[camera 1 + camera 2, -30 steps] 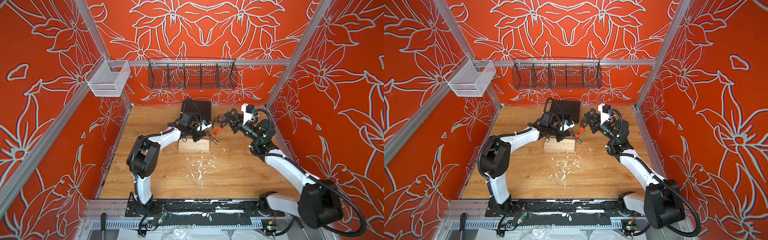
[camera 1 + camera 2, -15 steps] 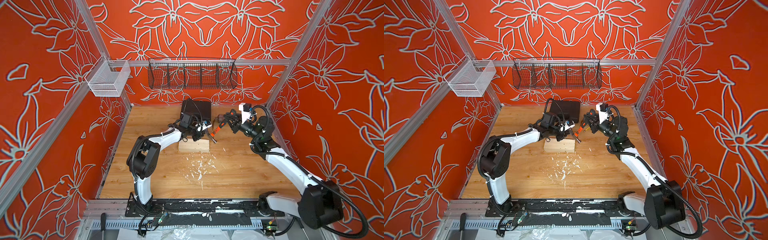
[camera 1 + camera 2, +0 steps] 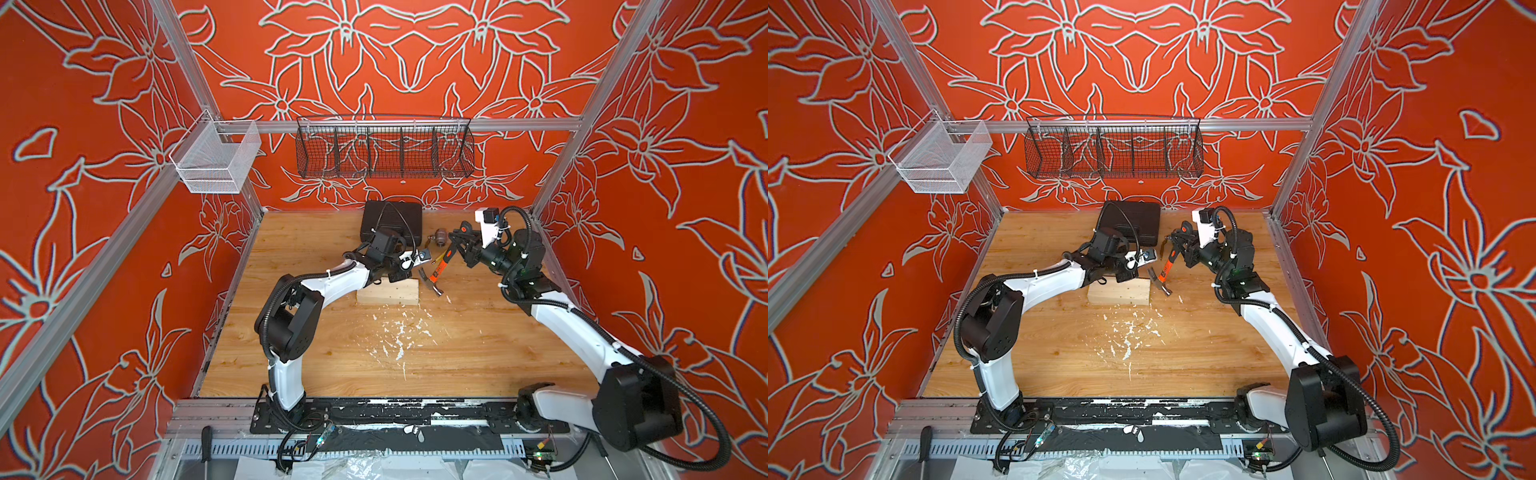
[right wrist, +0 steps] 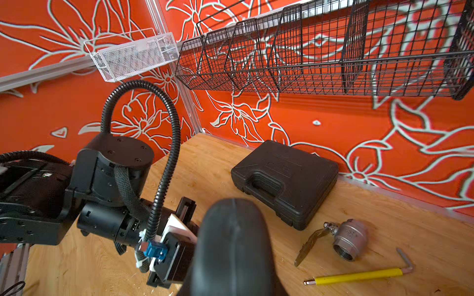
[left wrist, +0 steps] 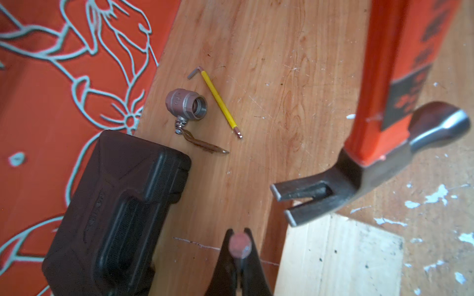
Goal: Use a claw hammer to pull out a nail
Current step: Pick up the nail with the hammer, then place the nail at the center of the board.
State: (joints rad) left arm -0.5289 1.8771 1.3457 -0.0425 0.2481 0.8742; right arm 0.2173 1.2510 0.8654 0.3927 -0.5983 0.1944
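My right gripper [image 3: 454,248] is shut on the black rubber end [image 4: 230,246] of the claw hammer [image 3: 439,266]. The hammer's orange shaft slants down and its steel head [image 5: 359,176] hangs over the right corner of the pale wood block [image 3: 388,293]. Its forked claw [image 5: 302,194] points toward my left gripper [image 5: 239,234] and stands apart from it. That gripper is shut on the nail [image 5: 239,247], whose round flat head shows between the fingertips. In both top views the left gripper [image 3: 1126,273] sits over the block's back edge, and the nail is too small to see there.
A closed black case [image 3: 390,220] lies at the back wall. A metal valve [image 5: 186,107] with a flat handle and a yellow-sleeved hex key [image 5: 220,102] lie right of it. White chips [image 3: 399,332] litter the floor. A black wire basket [image 3: 384,145] and a white mesh basket [image 3: 216,160] hang on the rails.
The right wrist has drifted slightly toward the left and back with the hammer. The hammer head has swung a little to the right and front, and the left wrist has turned and shifted.
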